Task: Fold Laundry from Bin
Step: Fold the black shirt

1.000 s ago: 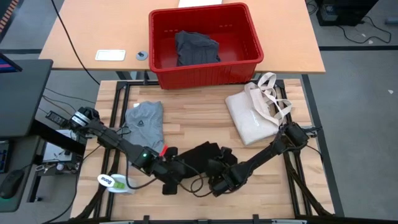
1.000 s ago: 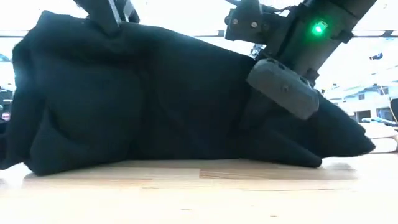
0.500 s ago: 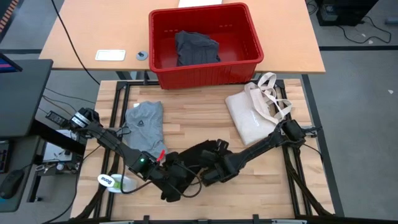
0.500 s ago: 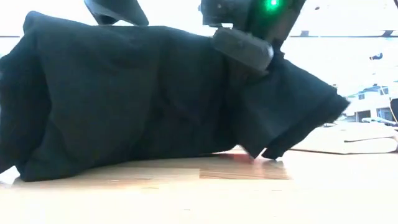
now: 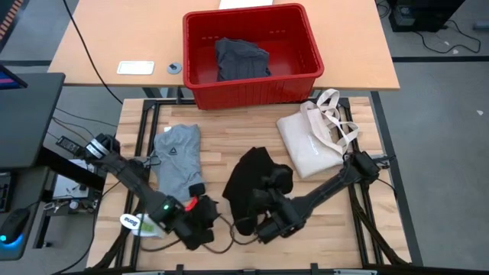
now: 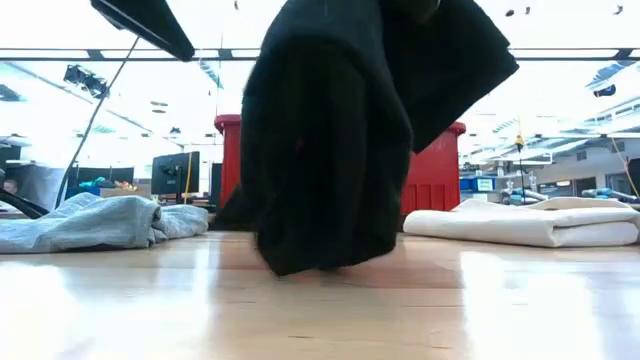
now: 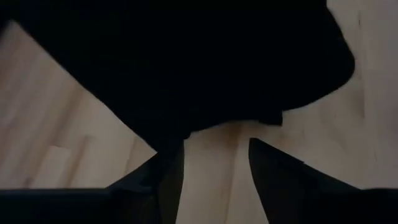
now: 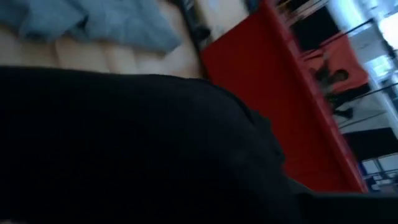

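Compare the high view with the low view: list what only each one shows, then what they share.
Only the high view: a dark garment inside the red bin, the tote's loop handles, the left gripper beside the black garment.

Only the low view: monitors in the room behind.

Both: black garment, grey T-shirt, cream tote, bin.

Two dark jointed arms, green indicator light and red patch on the left one.

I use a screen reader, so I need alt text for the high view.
A black garment hangs over mid-table from the right gripper. A grey T-shirt lies to its left, a cream tote bag to its right, a red bin behind.
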`<move>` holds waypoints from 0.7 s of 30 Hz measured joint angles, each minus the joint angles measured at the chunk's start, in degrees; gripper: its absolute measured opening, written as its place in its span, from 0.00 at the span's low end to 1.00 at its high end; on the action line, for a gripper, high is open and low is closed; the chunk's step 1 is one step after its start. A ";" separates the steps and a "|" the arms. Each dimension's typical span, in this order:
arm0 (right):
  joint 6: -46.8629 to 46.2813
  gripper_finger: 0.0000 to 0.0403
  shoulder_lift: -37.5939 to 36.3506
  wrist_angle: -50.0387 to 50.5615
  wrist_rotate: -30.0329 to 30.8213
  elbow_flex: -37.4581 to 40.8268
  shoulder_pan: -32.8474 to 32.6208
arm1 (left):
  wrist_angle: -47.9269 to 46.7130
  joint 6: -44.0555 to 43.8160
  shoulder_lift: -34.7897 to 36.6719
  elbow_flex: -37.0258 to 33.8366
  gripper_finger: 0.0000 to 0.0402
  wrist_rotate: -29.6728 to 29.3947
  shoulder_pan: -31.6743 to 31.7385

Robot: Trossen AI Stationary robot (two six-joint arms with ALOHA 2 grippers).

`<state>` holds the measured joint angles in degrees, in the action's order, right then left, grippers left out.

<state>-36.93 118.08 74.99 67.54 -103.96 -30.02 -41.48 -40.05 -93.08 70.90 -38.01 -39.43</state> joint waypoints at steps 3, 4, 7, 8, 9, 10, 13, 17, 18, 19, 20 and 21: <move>-4.66 0.12 -1.31 1.90 1.72 0.00 -1.00 | -1.00 -3.12 0.01 -0.40 0.45 -4.87 -2.66; -6.29 0.12 -1.94 3.06 2.39 0.00 -1.24 | -0.72 -4.06 0.02 -1.00 0.45 -6.28 -3.46; -10.40 0.12 -4.04 6.16 8.21 1.47 -2.78 | 0.07 -5.60 0.02 -3.39 0.45 -11.83 -6.56; -11.48 0.12 -4.77 7.30 9.79 2.34 -3.44 | 0.14 -6.32 0.02 -4.26 0.45 -13.94 -7.73; -12.74 0.12 -5.72 7.98 10.98 3.40 -4.10 | 0.41 -7.19 0.02 -5.17 0.45 -15.51 -8.69; -13.97 0.12 -6.79 8.31 11.76 4.79 -4.68 | 0.77 -8.30 0.02 -6.19 0.45 -16.68 -9.41; -14.13 0.12 -10.16 8.36 12.45 9.85 -6.14 | 0.97 -11.01 0.02 -8.24 0.45 -18.25 -10.14; -12.80 0.12 -14.20 9.09 14.73 18.39 -6.28 | 1.25 -10.27 0.02 -9.34 0.45 -18.88 -8.63; -13.57 0.12 -15.77 9.27 14.94 20.60 -5.74 | 1.35 -9.86 0.02 -9.42 0.45 -18.86 -7.82; -14.21 0.12 -17.77 9.24 15.14 22.84 -4.99 | 1.45 -9.61 0.02 -9.42 0.45 -18.88 -6.90; -14.39 0.12 -19.71 9.30 15.53 25.06 -4.18 | 1.48 -9.17 0.02 -9.42 0.45 -18.92 -6.13; -14.30 0.12 -21.57 9.45 16.11 27.40 -3.39 | 1.71 -8.23 0.02 -9.45 0.45 -18.95 -5.28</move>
<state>-51.24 96.51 84.44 83.64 -76.56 -33.40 -39.77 -48.28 -93.06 61.45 -56.96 -44.70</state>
